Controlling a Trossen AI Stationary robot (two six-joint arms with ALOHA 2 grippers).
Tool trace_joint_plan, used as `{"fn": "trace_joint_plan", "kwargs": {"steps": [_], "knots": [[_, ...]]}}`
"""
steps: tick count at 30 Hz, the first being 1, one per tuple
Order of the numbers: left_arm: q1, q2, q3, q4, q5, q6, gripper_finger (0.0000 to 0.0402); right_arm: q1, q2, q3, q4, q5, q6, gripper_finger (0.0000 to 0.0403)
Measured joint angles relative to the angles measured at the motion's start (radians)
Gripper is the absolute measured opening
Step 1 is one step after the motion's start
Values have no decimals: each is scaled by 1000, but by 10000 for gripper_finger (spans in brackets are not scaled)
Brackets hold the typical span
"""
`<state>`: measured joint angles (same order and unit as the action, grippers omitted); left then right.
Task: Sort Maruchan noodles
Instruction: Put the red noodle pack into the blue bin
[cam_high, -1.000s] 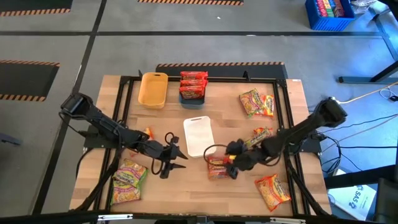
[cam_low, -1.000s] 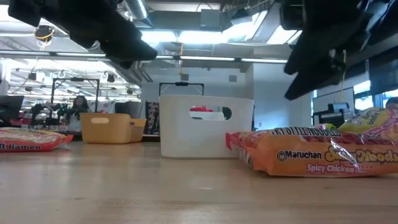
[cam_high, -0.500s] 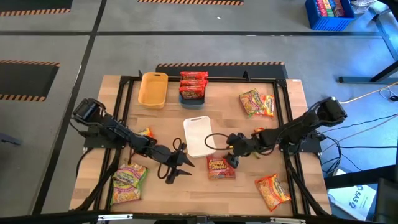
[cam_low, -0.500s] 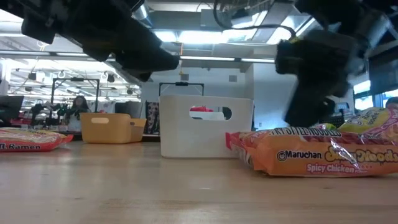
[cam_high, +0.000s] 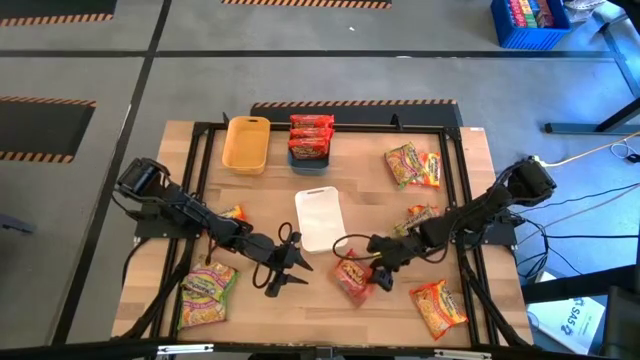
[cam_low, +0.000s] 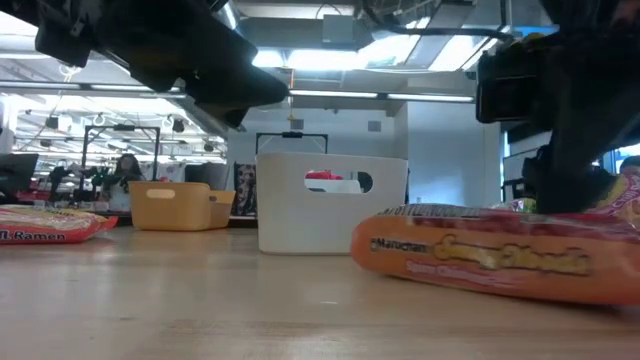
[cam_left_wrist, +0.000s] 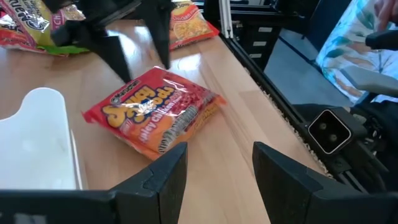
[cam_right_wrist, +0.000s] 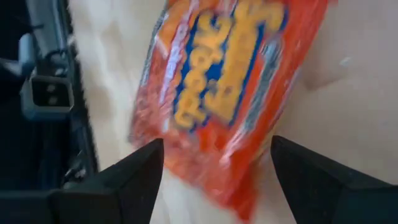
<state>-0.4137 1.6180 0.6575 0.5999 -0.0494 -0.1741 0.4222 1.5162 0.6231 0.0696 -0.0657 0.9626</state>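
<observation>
The right gripper (cam_high: 372, 270) is hanging directly over a red-orange Maruchan packet (cam_high: 352, 281) near the front middle of the desk (cam_high: 300, 310), with its fingers spread wide on either side of the wrapper and not yet closed on it — so the step in hand looks like the approach to a pick. The next move probably calls for a lower descent and a squeeze across the packet's narrow width, since the crinkly film will likely slip or buckle under a shallow grip. The left gripper (cam_high: 285, 265) is waiting just beside the white tray (cam_high: 319, 217), also open and holding nothing. The high view is laying out the sorting so far: red packets (cam_high: 311, 135) are sitting in a tray at the back next to an empty yellow tray (cam_high: 245, 143), while 3 loose groups are lying on the right side (cam_high: 413, 166) and another packet on the front left (cam_high: 206, 291). The left wrist view is showing what the high view cannot — the packet's printed face (cam_left_wrist: 152, 111) lying flat and slightly skewed on the wood. The right wrist view is giving the packet (cam_right_wrist: 230, 93) between the 2 dark fingers (cam_right_wrist: 112, 180), and the low view is showing its edge (cam_low: 480, 265) resting on the desk, not lifted.
</observation>
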Motion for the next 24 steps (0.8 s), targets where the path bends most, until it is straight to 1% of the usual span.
{"fn": "trace_joint_plan", "kwargs": {"steps": [2,4,6,10,13,14,19,21,24], "knots": [[0,1,0,0,0,0,174,-6,0,0,-19,56,1,280],[0,13,0,9,0,0,174,-16,0,0,-31,86,2,280],[-2,30,4,21,-3,0,174,-20,0,0,-36,83,10,280],[-2,100,82,-20,-22,6,174,-22,2,0,-41,39,65,280],[-2,163,181,-136,-27,31,174,1,13,-1,-34,33,84,280],[-2,185,221,-181,-31,34,174,8,24,0,-8,36,82,280],[-2,252,395,-449,-29,79,174,24,81,0,45,39,90,280],[-5,277,455,-499,-29,104,174,24,93,0,52,43,102,280],[-6,305,501,-564,-28,166,174,24,108,2,73,51,108,280]]}}
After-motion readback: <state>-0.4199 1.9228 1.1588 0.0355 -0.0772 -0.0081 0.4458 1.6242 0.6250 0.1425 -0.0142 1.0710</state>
